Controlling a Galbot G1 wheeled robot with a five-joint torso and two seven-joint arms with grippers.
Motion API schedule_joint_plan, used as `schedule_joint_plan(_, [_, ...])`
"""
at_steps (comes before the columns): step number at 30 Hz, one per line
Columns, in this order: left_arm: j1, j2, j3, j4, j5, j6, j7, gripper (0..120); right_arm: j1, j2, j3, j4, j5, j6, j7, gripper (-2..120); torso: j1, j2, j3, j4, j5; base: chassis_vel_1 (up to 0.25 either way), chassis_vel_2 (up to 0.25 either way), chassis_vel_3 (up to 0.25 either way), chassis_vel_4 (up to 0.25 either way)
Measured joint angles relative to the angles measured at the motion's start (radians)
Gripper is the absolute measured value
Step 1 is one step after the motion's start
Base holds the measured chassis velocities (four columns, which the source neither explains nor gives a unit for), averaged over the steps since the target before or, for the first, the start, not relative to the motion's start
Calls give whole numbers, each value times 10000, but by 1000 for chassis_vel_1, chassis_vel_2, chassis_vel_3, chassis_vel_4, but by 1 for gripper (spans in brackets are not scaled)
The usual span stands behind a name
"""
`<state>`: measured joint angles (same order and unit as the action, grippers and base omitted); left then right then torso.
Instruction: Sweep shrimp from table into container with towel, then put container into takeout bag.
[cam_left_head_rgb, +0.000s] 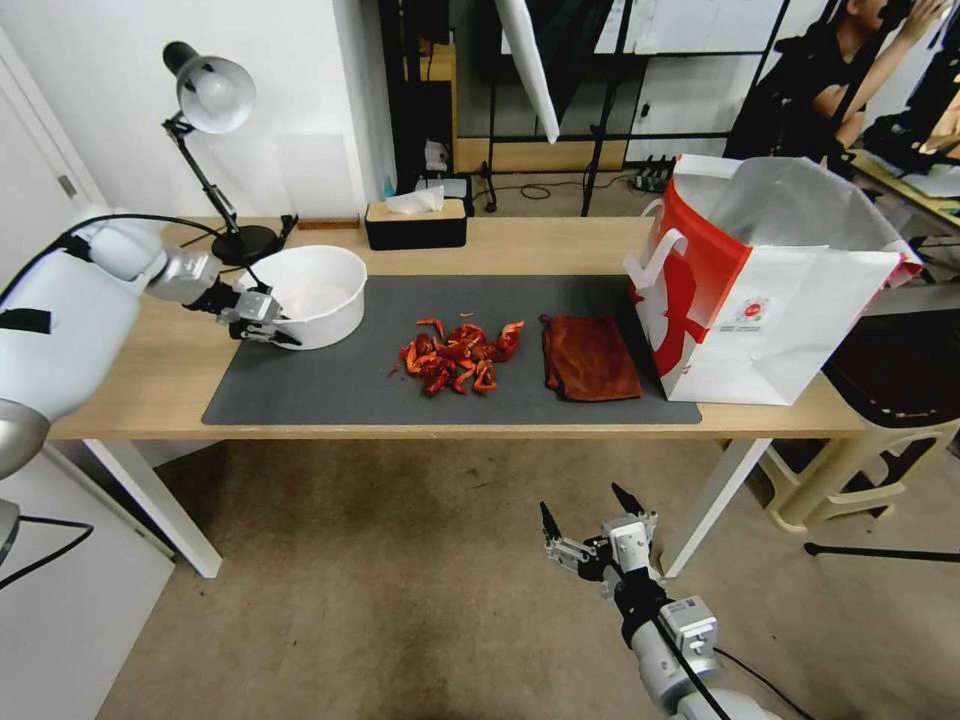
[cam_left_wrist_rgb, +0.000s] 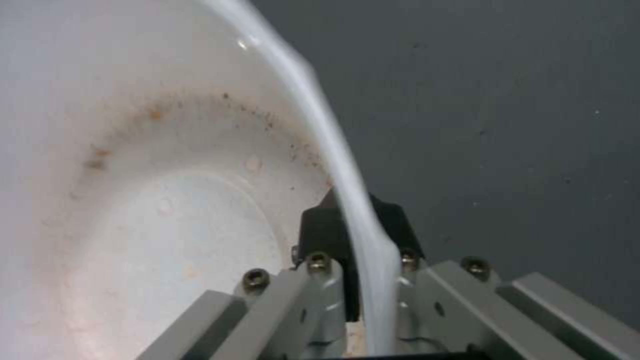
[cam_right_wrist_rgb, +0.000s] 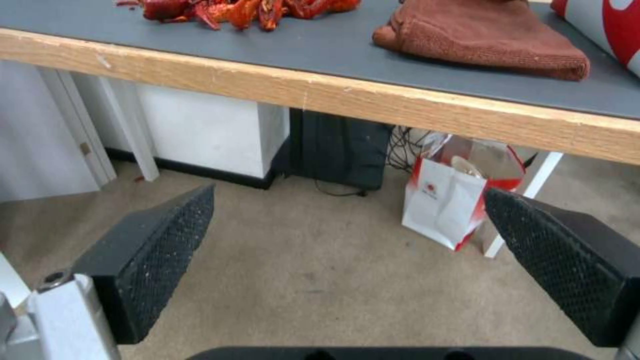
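Nearest the head camera, the right pincer hangs in front of the bench edge over the floor, fingers spread and holding nothing. On the grey mat, the shrimp lie heaped at centre, the towel just beside them, and the takeout bag stands upright at the right end. The left pincer meets the container at its near rim. From the left wrist, the fingers are clamped on that rim, one inside, one outside; the bowl interior shows faint orange stains. From the right wrist, both pads stand wide apart in front of the bench; the shrimp and towel are cropped at the border.
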<state>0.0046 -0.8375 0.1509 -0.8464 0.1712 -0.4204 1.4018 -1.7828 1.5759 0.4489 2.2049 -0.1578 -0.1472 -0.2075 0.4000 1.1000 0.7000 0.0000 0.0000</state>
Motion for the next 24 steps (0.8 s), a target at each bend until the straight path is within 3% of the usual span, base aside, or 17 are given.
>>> schedule_joint_plan(8, [-59, -26, 17, 62, -127, -127, 75, 0, 20, 16, -9, -46, -1, 0, 0, 100, 0, 0, 1, 0, -1, 0, 0, 0, 0])
schedule_joint_plan(13, [128, 266, -20, -262, -474, -326, -174, 0, 53, 14, -18, -105, -1, 0, 28, 100, 0, 0, 1, 0, -1, 0, 0, 0, 0])
schedule_joint_plan(17, [480, 655, -192, -1030, -791, -369, -295, 0, 63, -16, -2, -134, 18, 0, 36, 100, 0, 0, 0, 1, -1, 0, 0, 0, 0])
schedule_joint_plan(20, [1025, 1173, -474, -2211, -1142, -386, -314, 0, 77, -20, -4, -198, 53, 4, 36, 100, 0, 0, 0, -1, -1, 0, 0, 0, 0])
schedule_joint_plan(21, [1025, 1173, -474, -2211, -1142, -386, -314, 0, 77, -20, -4, -198, 53, 4, 36, 100, 0, 0, 0, -1, -1, 0, 0, 0, 0])
schedule_joint_plan(24, [1850, 1838, -946, -3661, -1314, -373, -381, 0, 85, 0, -14, -254, 62, 16, 58, 100, 0, 0, -1, 1, 0, 0, 0, 0, 0])
